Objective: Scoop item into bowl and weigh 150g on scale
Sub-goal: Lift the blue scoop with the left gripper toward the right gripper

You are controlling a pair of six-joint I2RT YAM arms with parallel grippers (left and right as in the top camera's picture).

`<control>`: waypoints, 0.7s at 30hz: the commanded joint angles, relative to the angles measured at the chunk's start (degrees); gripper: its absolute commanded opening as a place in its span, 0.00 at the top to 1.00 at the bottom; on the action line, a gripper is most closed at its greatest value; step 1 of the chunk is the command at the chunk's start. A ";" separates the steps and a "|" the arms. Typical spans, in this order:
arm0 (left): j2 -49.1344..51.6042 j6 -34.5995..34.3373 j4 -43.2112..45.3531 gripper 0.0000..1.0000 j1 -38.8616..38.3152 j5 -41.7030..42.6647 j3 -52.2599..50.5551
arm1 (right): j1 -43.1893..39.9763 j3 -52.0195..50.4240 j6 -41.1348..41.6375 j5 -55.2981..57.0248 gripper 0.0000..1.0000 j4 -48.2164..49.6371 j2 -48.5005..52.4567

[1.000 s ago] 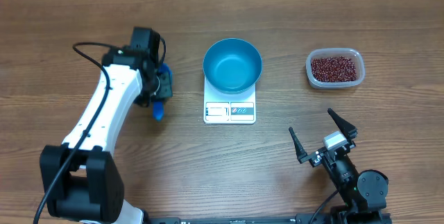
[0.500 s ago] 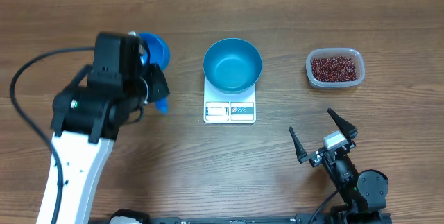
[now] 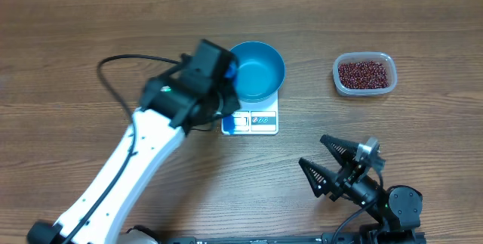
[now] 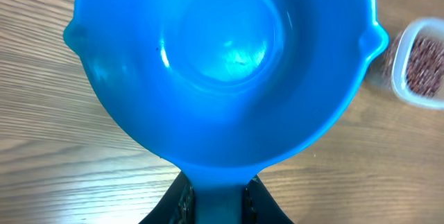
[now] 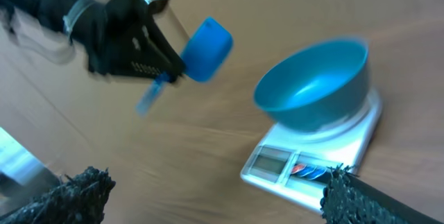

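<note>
A small blue scoop (image 3: 229, 70) hangs empty at the left rim of the round blue bowl (image 3: 255, 70), and my left gripper (image 3: 220, 79) is shut on its handle. In the left wrist view the scoop's cup (image 4: 222, 64) fills the frame, with the handle pinched between the jaws of the left gripper (image 4: 220, 197). The bowl stands empty on the white scale (image 3: 250, 121). Red-brown beans (image 3: 364, 73) lie in a clear tub (image 3: 335, 72) at the right. My right gripper (image 3: 312, 150) is open and empty near the front edge, facing the scale (image 5: 305, 165), bowl (image 5: 312, 85) and scoop (image 5: 208, 40).
The left arm's white link (image 3: 143, 153) runs diagonally from the front left toward the scale, with a black cable (image 3: 113, 85) looping above it. Bare wooden table (image 3: 423, 138) lies between the tub and the right arm.
The left arm has swung from the table's left side over to the bowl's left rim, carrying the scoop. The right gripper has turned to face left toward the scale.
</note>
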 commanded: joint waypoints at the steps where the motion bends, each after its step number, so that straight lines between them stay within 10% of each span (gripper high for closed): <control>1: 4.31 -8.96 2.58 0.96 -4.26 0.00 -0.50 | 0.31 -0.59 30.88 -1.16 0.00 0.15 -0.46; 11: 6.84 -35.41 5.55 0.96 -8.87 2.43 -0.50 | 0.31 -0.59 36.81 -4.76 0.00 0.04 -0.46; 21: 7.13 -43.50 12.72 0.96 -12.68 3.98 -0.50 | 0.31 -0.57 38.42 -3.91 0.00 3.04 -0.46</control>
